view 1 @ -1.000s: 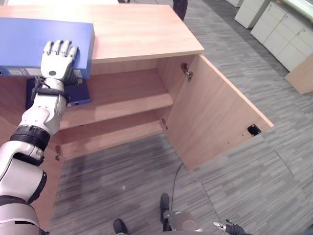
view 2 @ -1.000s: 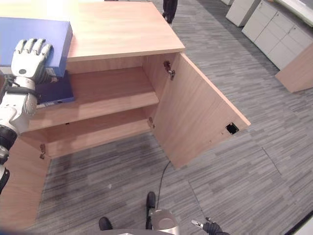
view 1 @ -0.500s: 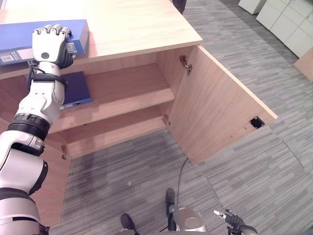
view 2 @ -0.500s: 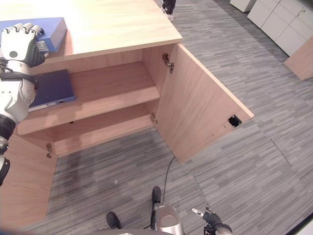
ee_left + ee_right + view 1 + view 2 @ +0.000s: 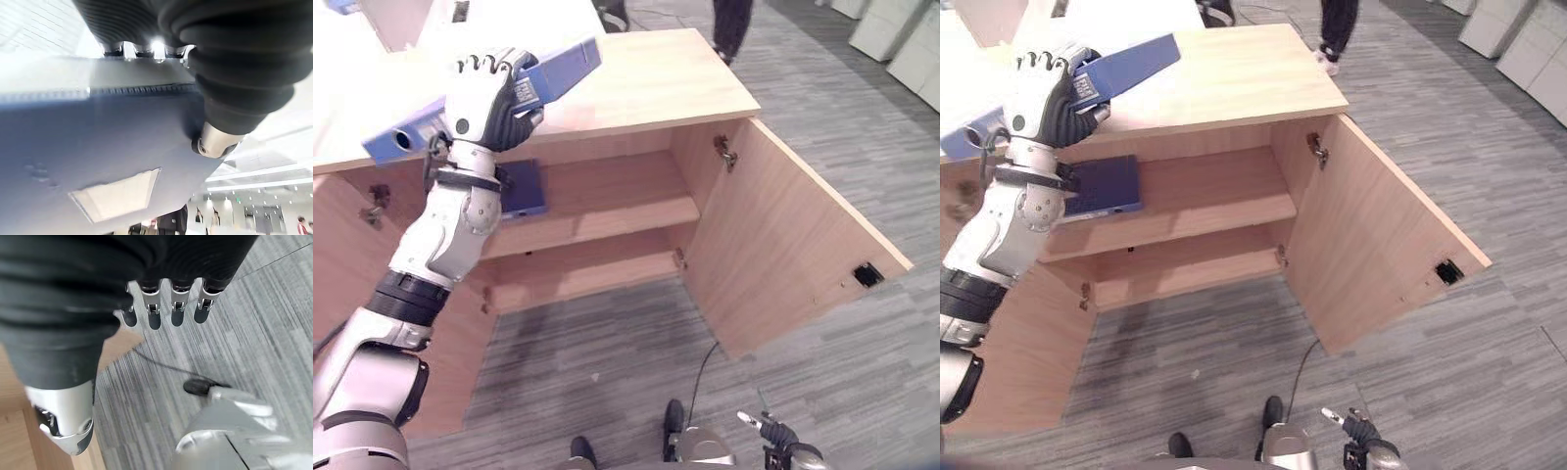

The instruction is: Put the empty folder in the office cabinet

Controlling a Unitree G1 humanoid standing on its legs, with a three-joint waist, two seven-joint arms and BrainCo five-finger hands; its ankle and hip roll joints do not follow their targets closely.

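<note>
Left hand [image 5: 484, 98] grips blue folder [image 5: 553, 70], apparently lifted off cabinet [image 5: 646, 88].

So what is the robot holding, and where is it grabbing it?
The left hand grips a blue cardboard folder round its spine, about midway along, lifted tilted above the wooden cabinet. The right hand holds nothing.

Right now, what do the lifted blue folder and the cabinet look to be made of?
Folder: stiff board with a smooth matte blue covering, likely plastic-laminated; it keeps flat in the left hand. Cabinet: light wood-grain panels, probably laminated board, with metal hinges.
</note>
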